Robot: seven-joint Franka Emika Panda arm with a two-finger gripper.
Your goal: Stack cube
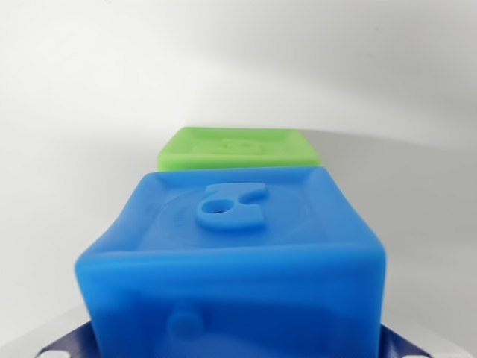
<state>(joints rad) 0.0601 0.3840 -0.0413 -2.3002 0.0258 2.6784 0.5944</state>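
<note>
You're looking at the blue cube (235, 261) filling the near centre of the wrist view, sitting right up against the cam. The green cube (237, 148) is lying just beyond it on the far side, roughly in line, maybe a touch off-centre, and looking lower than the blue one. Dark blue gripper (238, 344) parts are showing at both bottom corners beside the blue cube; fingertips hidden, so can't tell if they're clamping it. Judging: next move is heading fwd/far, not sideways.

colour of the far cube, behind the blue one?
Green, with a raised emblem on top; wrist view, the only one, shows it.
</note>
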